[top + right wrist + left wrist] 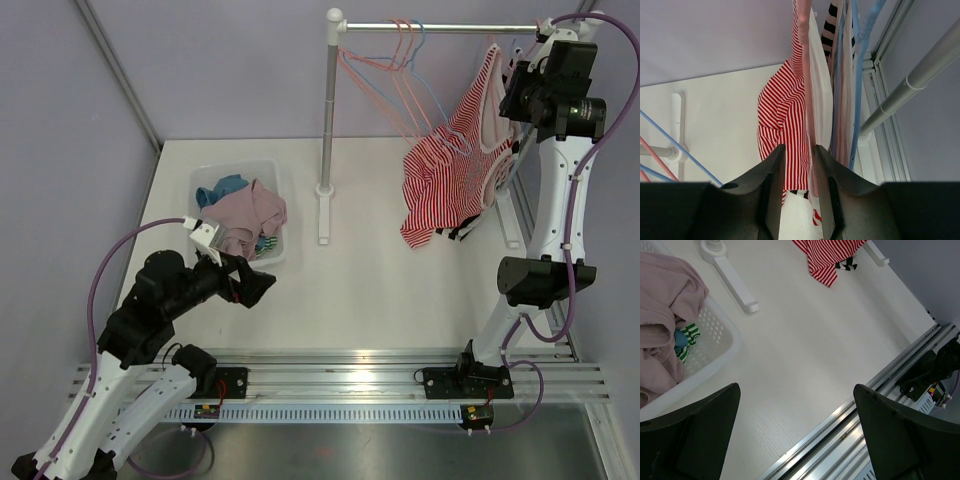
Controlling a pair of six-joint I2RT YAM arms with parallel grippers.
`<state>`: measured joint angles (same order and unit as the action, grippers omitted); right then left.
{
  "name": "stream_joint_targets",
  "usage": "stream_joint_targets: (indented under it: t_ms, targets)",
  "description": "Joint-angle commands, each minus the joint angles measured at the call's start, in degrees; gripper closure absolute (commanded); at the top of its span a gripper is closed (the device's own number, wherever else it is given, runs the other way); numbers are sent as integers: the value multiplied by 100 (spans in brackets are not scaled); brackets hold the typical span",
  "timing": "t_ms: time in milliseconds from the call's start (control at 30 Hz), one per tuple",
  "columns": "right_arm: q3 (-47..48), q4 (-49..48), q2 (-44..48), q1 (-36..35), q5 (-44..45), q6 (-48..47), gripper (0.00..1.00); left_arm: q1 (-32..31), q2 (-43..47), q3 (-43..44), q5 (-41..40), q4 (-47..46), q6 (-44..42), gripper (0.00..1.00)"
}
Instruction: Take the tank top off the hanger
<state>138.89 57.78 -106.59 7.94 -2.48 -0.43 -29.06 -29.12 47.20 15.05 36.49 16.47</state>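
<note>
The red-and-white striped tank top [450,175] hangs from a pink hanger [478,95] at the right end of the rail, its hem drooping to the table. My right gripper [515,92] is up at the garment's top edge. In the right wrist view its jaws [799,146] stand a narrow gap apart, with the pink hanger [804,30] and striped tank top [782,105] running just past the tips. Bare table shows through the gap lower down. My left gripper [262,287] hovers wide open over the near-left table [796,386], holding nothing. The tank top's hem [827,255] shows far off.
A white basket [280,190] of clothes sits at the left, close to my left gripper [715,340]. Empty pink and blue hangers [400,80] hang on the rail. The rack's pole [328,110] and foot [324,215] stand mid-table. A blue hanger [856,75] and the rail [920,70] crowd my right gripper.
</note>
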Motion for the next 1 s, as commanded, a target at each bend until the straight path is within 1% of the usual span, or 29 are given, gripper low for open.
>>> stream_joint_targets:
  t_ms: [0,133,233,533,667,833,867,900,933,967]
  targets:
    - [-11,-267,209,40,133,-124,62,-38,-14,-27,200,-212,-74,1]
    - [-20,-337,217,49,169,-203,61,-47,-23,-27,200,-212,-74,1]
    - [-81,-373,130,49,186,-265,57,-47,-23,-27,209,-213,-82,1]
    - [-160,-381,-143,84,116,-291,56,-91,-32,-35,218,-212,-91,1]
    - [-90,-390,-213,102,2,-239,63,-100,-67,-27,218,-212,-91,1]
    - [33,-399,-398,137,-200,-160,77,-100,-58,-35,227,-212,-91,1]
    - [68,-382,-416,137,-218,-133,82,-100,-41,-35,235,-212,-91,1]
    - [129,-329,-433,137,-340,-98,91,-100,-67,-35,235,-212,-100,1]
    - [156,-311,-433,137,-393,-72,96,-109,-50,-35,235,-212,-100,1]
    - [191,-302,-372,137,-489,-46,98,-109,-49,-35,235,-212,-100,1]
